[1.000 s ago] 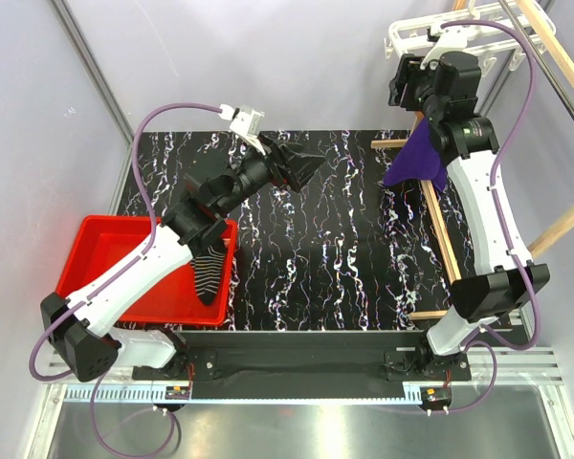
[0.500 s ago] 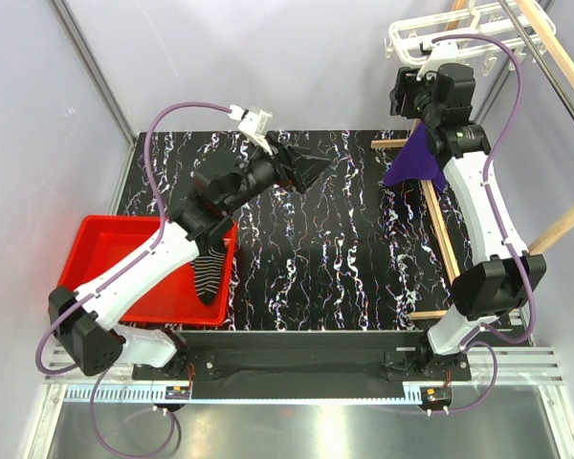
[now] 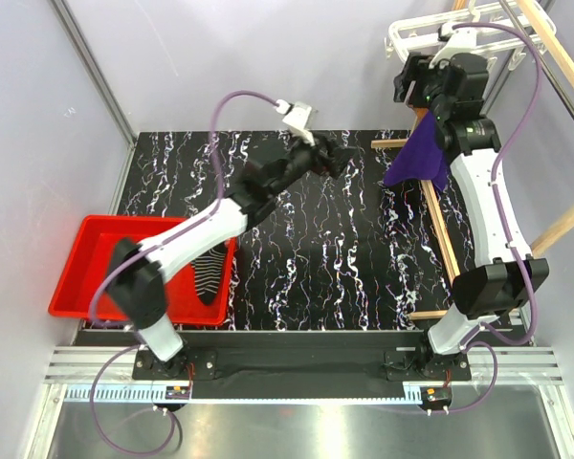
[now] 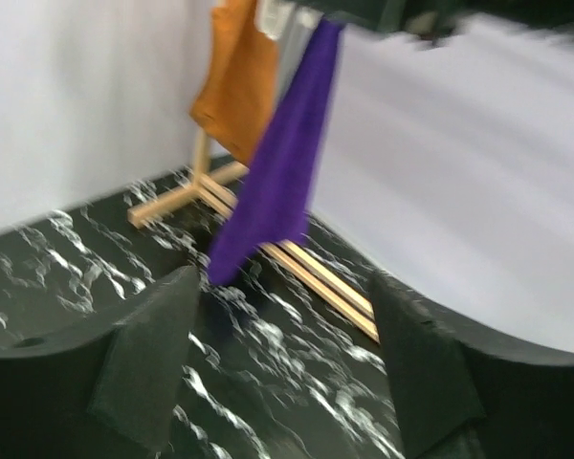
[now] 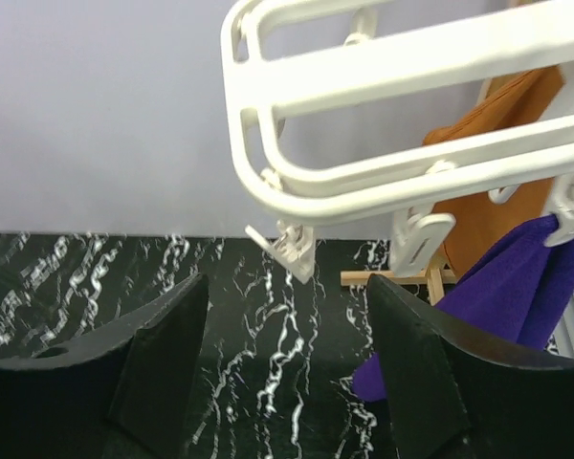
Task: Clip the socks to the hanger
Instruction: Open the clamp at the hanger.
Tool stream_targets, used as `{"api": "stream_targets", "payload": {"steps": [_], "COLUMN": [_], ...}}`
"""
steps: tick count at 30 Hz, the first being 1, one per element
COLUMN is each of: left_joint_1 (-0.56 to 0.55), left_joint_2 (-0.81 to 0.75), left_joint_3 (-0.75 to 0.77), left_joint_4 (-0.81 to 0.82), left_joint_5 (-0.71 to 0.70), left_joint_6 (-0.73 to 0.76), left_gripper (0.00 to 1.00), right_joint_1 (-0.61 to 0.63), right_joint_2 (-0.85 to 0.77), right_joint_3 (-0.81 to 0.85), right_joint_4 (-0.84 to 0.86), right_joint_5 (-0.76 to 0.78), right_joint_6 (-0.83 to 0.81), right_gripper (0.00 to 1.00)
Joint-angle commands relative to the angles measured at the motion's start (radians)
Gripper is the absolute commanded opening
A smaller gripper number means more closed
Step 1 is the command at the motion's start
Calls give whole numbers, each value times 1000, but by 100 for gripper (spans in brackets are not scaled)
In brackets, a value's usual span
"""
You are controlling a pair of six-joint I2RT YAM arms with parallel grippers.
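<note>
One black sock with thin white stripes lies at the right end of the red bin. The white hanger hangs at the far right; in the right wrist view its frame fills the top, with a white clip dangling just above the jaws. My right gripper is open and empty right under that clip. My left gripper hovers over the middle back of the table, open and empty, pointing at the purple cloth.
The wooden rack stands along the right side, and a purple cloth and an orange cloth hang by it. A second white clip dangles to the right of the first. The black marbled tabletop lies between bin and rack.
My left arm has stretched right and away from the bin, toward the rack. The right gripper has stayed under the hanger and its jaws have widened a little.
</note>
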Motion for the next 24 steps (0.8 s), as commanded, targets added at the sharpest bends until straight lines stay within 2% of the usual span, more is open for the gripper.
{"api": "stream_targets", "payload": {"steps": [1, 4, 7, 8, 12, 15, 17, 21, 24], "left_joint_1": [-8, -22, -37, -41, -53, -62, -65, -77, -83], "left_joint_2": [124, 277, 405, 433, 525, 548, 527, 449, 412], "left_joint_3": [125, 228, 325, 387, 500, 508, 482, 338, 282], "left_joint_4": [198, 351, 426, 460, 423, 465, 462, 537, 520], "left_joint_5": [-89, -97, -135, -150, -164, -172, -179, -175, -164], "left_joint_6": [146, 221, 281, 295, 301, 315, 314, 292, 294], "left_gripper": [80, 82, 83, 83, 82, 82, 81, 80, 80], "right_joint_1": [-3, -3, -3, -6, -49, -110, -156, -161, -161], "right_joint_2": [-9, -17, -3, 3, 46, 57, 52, 0, -11], "right_joint_3": [102, 131, 171, 180, 187, 170, 145, 20, -10], "right_joint_4": [-65, -131, -194, -211, -205, -159, -98, 29, 66], "right_joint_5": [88, 165, 195, 190, 52, -124, -186, -327, -361], "right_joint_6": [109, 117, 78, 51, 38, 101, 115, 94, 91], "right_gripper": [75, 77, 79, 77, 74, 70, 69, 68, 68]}}
